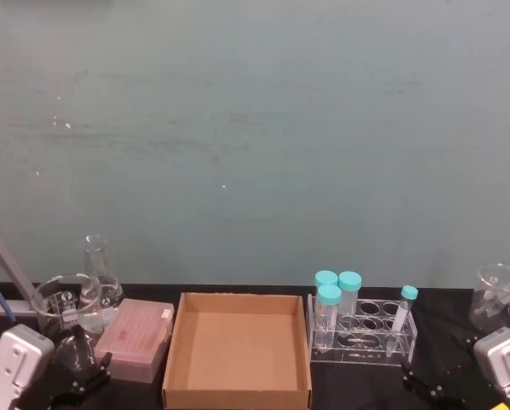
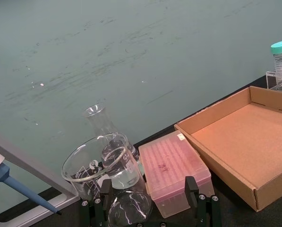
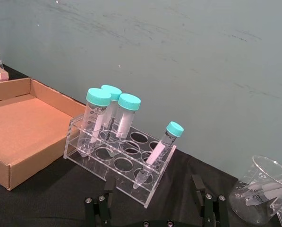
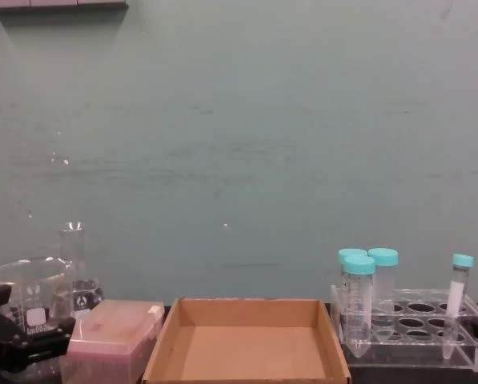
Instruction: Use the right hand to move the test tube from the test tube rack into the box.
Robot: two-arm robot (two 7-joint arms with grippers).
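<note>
Test tube (image 3: 156, 150) tilted in rack (image 3: 73, 142).
Your right hand (image 3: 153, 182) sits short of it, fingers spread, seemingly clear; left gripper (image 2: 148, 181) near pink box (image 2: 174, 163), likewise spread.

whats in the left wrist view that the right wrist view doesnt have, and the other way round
Left wrist view, not the right: the blue-tipped pipette, a glass beaker, and the left gripper, open, low by the pink box.
Right wrist view, not the left: the slim test tube leaning in the test tube rack, a beaker of tubes, and the right gripper, open, in front of the rack.
Both: the brown box, wide teal-capped tubes and at least a corner of the pink box.
</note>
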